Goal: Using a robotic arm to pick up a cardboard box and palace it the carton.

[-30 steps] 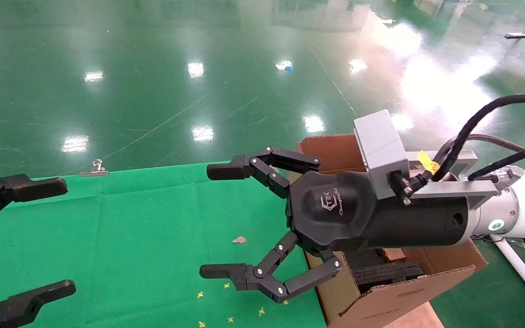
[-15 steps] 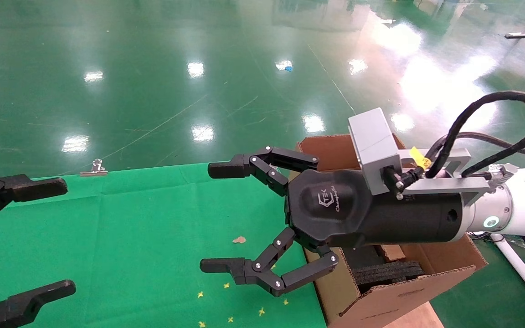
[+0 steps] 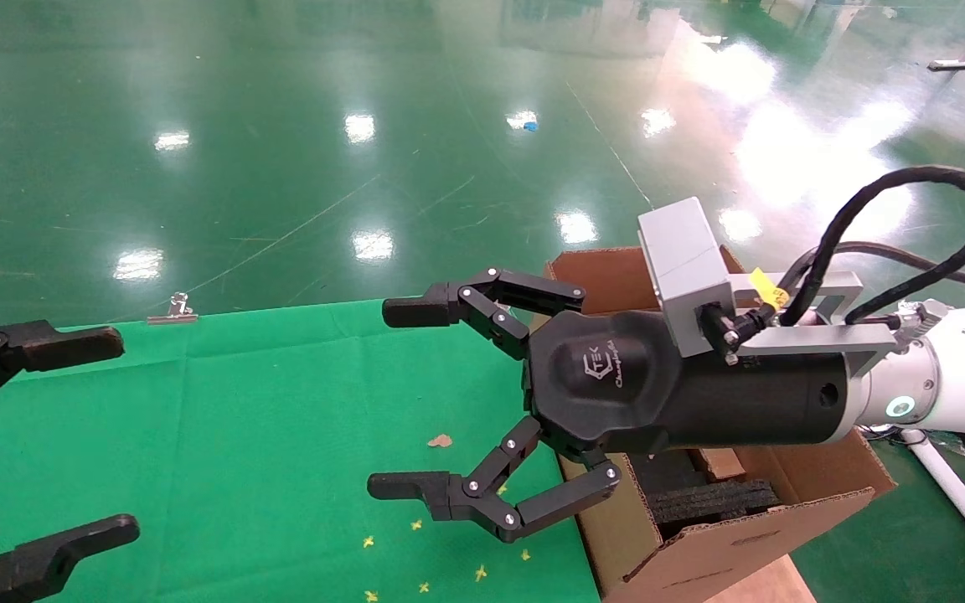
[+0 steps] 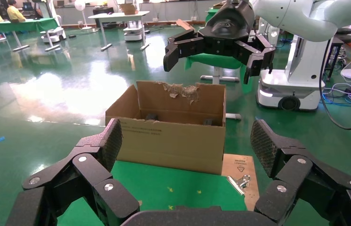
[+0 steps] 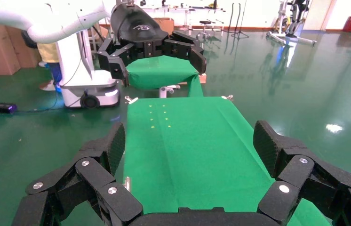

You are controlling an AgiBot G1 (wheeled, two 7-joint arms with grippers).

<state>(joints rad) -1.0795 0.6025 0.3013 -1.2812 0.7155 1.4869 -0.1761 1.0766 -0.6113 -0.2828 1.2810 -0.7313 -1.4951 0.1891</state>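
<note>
Right gripper (image 3: 415, 402), on the white robotic arm (image 3: 960, 381), hangs with its fingers spread wide and nothing between them, above the green cloth (image 3: 265, 419) just beside the carton (image 3: 725, 536); the left gripper (image 3: 72, 435) sits at the near left edge of the cloth, likewise splayed and empty. No small holed cardboard box can be made out on the cloth in any view; a brown block (image 3: 721, 462) inside the carton, next to the black foam padding (image 3: 713, 498), may be it, but the gripper body covers most of the carton's interior, so I cannot confirm that. The risk, as I judge it, is the arm sweeping back over the carton and catching a raised flap, since the wrist sits directly above the opening and the torn flap (image 4: 180, 89) stands upright near it; that could tip or shift the carton off its board. A grasp attempted now would also close on nothing. Only small scraps (image 3: 440, 440) lie on the cloth, and the left arm itself is cut off by the frame edge.
</note>
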